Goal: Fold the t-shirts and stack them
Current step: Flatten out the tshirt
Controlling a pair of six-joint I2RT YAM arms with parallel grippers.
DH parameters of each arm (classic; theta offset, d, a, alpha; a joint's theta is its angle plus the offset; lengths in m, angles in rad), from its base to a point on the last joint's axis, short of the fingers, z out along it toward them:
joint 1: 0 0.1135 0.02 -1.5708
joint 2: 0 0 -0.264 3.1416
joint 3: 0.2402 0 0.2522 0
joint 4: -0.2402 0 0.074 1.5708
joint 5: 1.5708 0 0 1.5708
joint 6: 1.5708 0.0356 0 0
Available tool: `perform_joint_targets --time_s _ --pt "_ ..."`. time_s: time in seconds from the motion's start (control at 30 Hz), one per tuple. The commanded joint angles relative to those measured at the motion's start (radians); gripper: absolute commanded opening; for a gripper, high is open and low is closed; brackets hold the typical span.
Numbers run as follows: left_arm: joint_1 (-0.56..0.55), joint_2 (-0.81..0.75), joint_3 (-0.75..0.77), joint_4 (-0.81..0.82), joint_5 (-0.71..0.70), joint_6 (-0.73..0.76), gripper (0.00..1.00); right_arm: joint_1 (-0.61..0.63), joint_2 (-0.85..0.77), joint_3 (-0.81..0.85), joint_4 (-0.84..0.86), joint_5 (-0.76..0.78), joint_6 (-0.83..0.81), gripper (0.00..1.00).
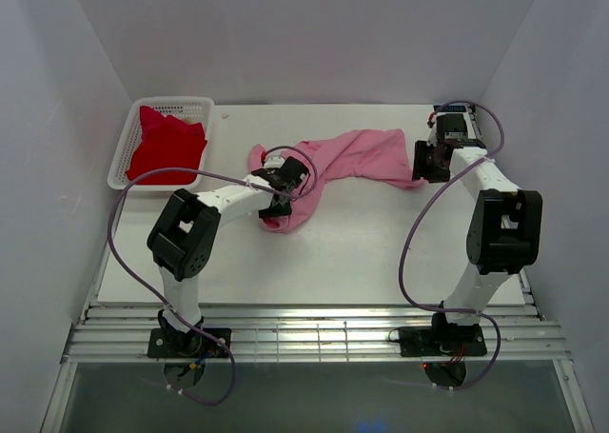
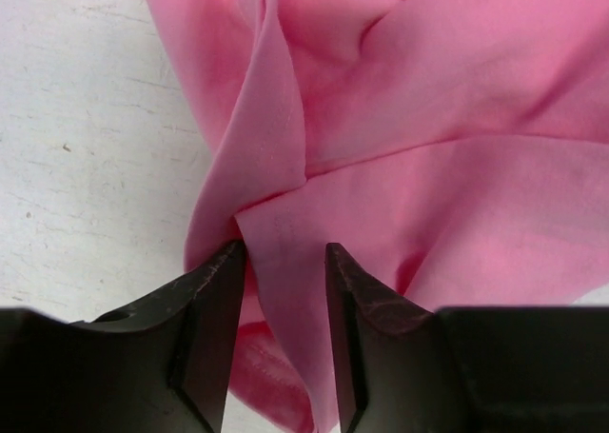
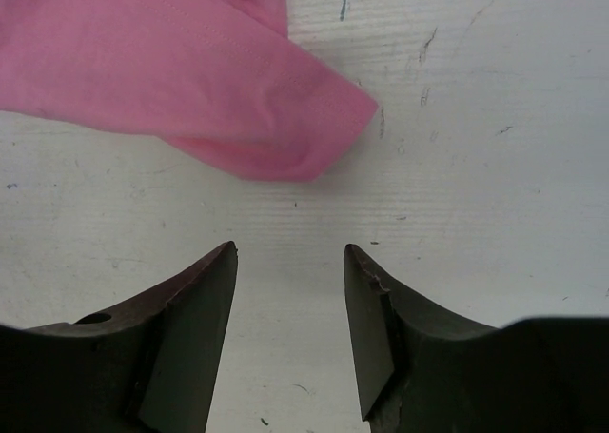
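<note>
Cloth of the pink tee [image 1: 366,155] lies bunched mid-desk [image 1: 362,257]; left end effector [image 2: 283,252] straddles a fold, jaws apart, unclenched; right end effector [image 3: 290,252] released just near the tee's right tip; red tee [image 1: 166,147] waits far left; best to pinch both ends deeply, then spread flat.
</note>
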Motion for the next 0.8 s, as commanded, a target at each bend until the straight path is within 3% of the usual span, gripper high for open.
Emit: perform_joint_targets --time_s 0.0,0.17,0.3,0.43,0.77 --pt "0.018 0.026 0.029 0.039 0.001 0.022 0.48 -0.001 0.03 0.05 -0.003 0.057 0.006 0.55" --pt "0.024 0.051 0.043 0.044 0.014 0.026 0.35 -0.001 0.118 0.141 -0.021 0.057 0.004 0.55" --pt "0.027 0.048 0.031 0.047 0.019 0.026 0.14 -0.001 0.204 0.199 -0.035 0.062 -0.005 0.55" --pt "0.033 0.046 0.029 0.047 0.021 0.028 0.0 -0.001 0.258 0.224 -0.043 0.079 -0.006 0.55" --pt "0.042 0.025 0.008 0.045 0.022 0.033 0.0 -0.03 0.327 0.237 -0.041 0.083 -0.003 0.55"
